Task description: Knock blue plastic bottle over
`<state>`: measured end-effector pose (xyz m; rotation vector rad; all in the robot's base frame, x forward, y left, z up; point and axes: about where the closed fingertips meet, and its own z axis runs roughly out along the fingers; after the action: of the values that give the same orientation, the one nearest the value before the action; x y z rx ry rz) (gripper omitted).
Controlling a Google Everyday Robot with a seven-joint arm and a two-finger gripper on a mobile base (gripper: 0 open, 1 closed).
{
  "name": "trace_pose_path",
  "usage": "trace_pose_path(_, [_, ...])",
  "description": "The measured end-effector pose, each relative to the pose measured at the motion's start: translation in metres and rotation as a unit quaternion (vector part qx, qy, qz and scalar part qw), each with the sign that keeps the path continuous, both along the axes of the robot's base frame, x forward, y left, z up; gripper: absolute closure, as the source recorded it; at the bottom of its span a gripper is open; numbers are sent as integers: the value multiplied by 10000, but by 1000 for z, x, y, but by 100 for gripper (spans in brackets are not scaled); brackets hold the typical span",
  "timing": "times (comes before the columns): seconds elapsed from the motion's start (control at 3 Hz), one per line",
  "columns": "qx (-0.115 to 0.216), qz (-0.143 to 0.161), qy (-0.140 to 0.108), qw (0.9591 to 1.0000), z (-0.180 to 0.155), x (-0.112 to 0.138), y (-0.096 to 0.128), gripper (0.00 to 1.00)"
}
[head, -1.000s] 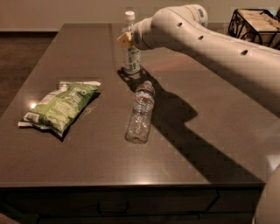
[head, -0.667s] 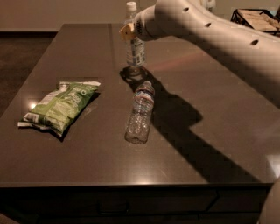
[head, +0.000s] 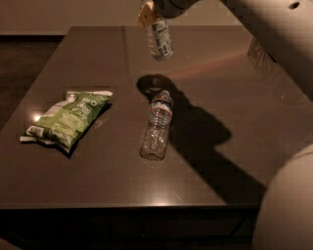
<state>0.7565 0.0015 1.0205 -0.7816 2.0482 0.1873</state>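
Note:
The blue plastic bottle [head: 159, 38], with its pale blue-and-white label, hangs tilted in the air above the far middle of the dark table [head: 98, 185]. Its top is out of view, and its shadow falls on the table below. My gripper [head: 149, 12] is at the top edge of the view. It is shut on the bottle's upper part, and a tan finger pad [head: 145, 16] shows on the left side. My white arm reaches in from the upper right.
A clear ribbed water bottle [head: 156, 126] lies on its side at the table's middle, cap pointing away. A green snack bag [head: 66, 120] lies flat at the left. My white base [head: 291, 205] fills the lower right corner.
The blue plastic bottle stood on the table with the gripper at its top. It now hangs off the surface, tilted, higher and slightly to the right. The arm has risen.

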Motion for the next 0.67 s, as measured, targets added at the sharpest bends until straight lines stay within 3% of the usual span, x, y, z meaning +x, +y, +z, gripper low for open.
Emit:
trace_pose_path(0.33, [-586,360,407,9968,-13,-4,0,100])
trace_pose_path(0.67, [-1279,750,963,9842,-43,-13,-2,100])
